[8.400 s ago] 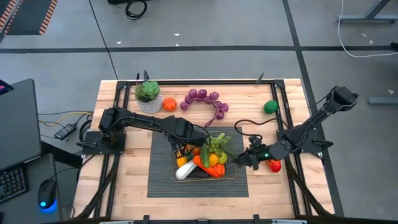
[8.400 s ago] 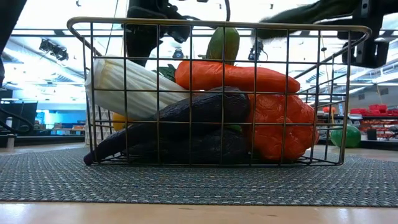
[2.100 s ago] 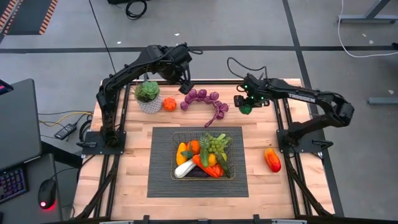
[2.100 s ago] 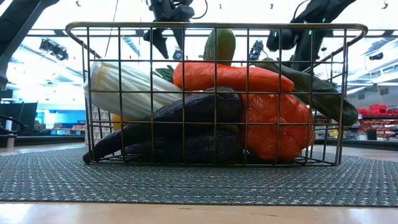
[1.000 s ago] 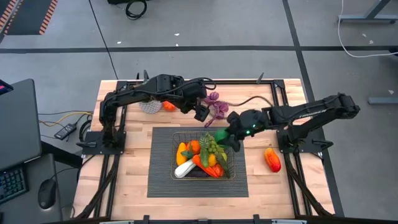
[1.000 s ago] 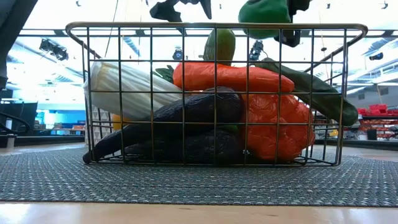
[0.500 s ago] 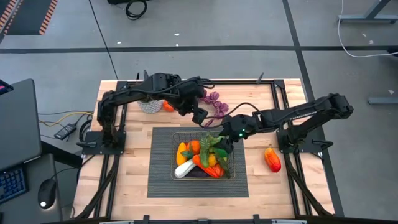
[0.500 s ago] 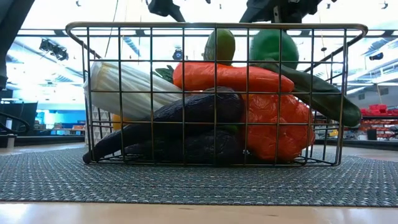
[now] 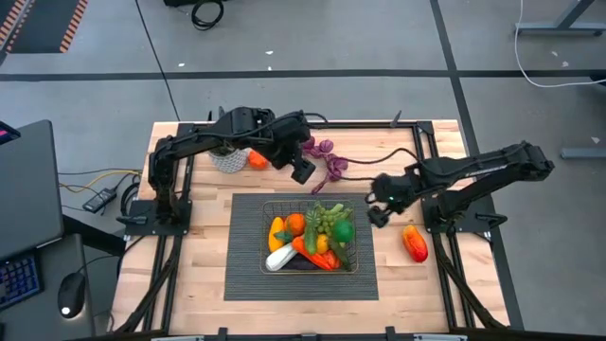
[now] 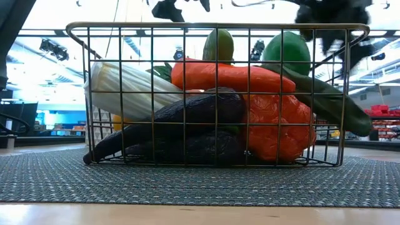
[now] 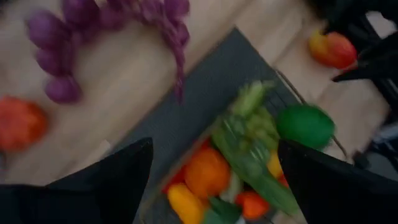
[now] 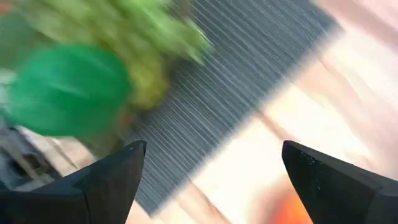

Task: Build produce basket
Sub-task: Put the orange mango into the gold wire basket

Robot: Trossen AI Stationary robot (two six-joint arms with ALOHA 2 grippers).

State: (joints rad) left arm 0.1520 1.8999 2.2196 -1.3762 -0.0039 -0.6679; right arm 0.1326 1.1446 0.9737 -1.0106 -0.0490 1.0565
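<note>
Tabletop (image 9: 199,275) of pale wood planks stands on a grey floor marked with dark lines; a dark ribbed mat (image 9: 244,275) covers its middle. At 11 o'clock sits a potted succulent (image 9: 225,152) with an orange (image 9: 257,159) pumpkin beside it, and a string of purple onions lies at 12. A red-orange pepper (image 9: 414,242) rests at 3 o'clock, off the mat. On the mat stands the basket (image 9: 269,268), holding a leek (image 10: 128,87), a carrot (image 10: 234,76), an eggplant (image 10: 194,109), green grapes (image 9: 327,220) and a green apple (image 9: 343,230) at its 3 o'clock side. Left hand (image 9: 303,171) hangs near the purple onions, fingers apart and empty. Right hand (image 9: 377,213) hovers just off the basket's 2 o'clock corner, fingers apart and empty.
</note>
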